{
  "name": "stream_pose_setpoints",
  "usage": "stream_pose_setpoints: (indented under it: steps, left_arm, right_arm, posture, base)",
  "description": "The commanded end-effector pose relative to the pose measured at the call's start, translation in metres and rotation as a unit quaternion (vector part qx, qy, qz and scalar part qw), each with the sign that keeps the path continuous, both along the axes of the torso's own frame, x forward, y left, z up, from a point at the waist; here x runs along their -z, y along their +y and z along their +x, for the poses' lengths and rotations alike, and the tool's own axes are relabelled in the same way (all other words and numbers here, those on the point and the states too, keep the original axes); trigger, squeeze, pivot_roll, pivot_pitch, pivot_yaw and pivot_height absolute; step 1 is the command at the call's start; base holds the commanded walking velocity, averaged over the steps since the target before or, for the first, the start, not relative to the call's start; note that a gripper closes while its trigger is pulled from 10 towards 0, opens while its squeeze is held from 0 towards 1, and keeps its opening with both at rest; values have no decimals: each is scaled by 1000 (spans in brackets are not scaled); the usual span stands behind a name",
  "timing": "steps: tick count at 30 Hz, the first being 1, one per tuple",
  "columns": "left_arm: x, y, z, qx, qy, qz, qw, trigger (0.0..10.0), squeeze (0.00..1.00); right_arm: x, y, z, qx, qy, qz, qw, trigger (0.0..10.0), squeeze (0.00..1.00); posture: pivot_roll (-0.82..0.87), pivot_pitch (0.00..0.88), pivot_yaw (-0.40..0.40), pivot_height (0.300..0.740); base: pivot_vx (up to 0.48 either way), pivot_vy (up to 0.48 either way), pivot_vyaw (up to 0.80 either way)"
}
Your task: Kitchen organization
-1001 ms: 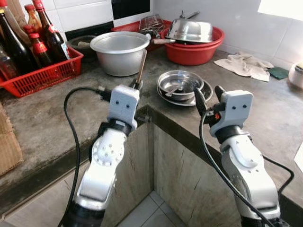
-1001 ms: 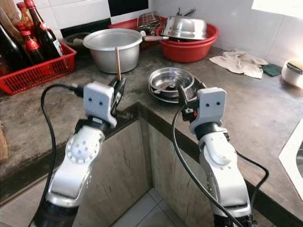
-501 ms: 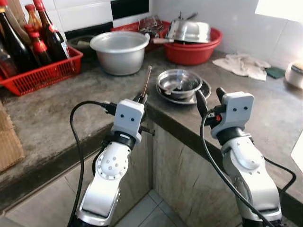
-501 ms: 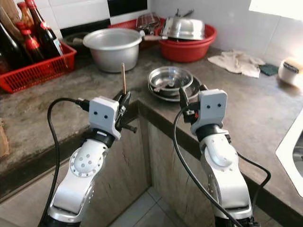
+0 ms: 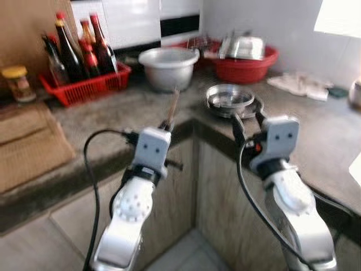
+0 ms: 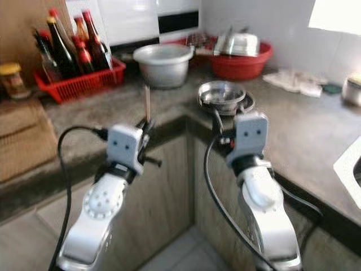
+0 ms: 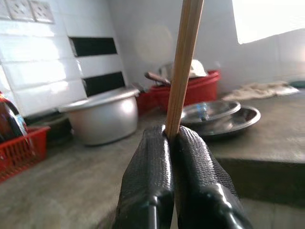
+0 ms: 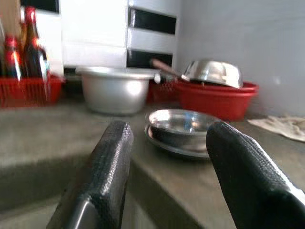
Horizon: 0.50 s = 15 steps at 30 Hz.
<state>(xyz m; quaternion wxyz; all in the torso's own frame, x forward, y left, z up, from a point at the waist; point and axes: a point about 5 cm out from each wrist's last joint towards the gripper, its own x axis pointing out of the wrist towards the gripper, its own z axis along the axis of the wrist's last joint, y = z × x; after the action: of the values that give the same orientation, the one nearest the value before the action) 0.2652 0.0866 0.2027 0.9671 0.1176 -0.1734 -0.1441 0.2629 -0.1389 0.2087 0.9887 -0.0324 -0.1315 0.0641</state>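
Both my silver arms are raised in front of me, bent at the elbows, wrists tipped up so the fingers point forward and upward. My left gripper point(image 7: 170, 138) has its two black fingers point(image 7: 147, 171) pressed tightly together, clamped on a thin wooden stick point(image 7: 183, 62) that stands nearly upright out of their tips. My right gripper point(image 8: 169, 143) sits level with the left one and near it, its two fingers point(image 8: 112, 162) spread well apart with nothing between them. A black cable loops off each wrist.
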Motion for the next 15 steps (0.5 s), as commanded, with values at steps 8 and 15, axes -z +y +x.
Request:
stream_pose_setpoints:
  steps: [8, 15]
  left_arm:
    - [19, 1, -10, 6, 35, 9, 999, 10000, 0]
    - [28, -4, -19, 16, 51, 5, 999, 10000, 0]
  right_arm:
    - [14, 5, -22, -6, 20, 0, 1000, 10000, 0]
    - [18, 8, -27, -1, 28, 2, 1000, 10000, 0]
  posture:
    - [23, 35, -15, 740]
    - [18, 27, -9, 740]
  base:
    - [0, 0, 0]
    - [-189, 0, 0]
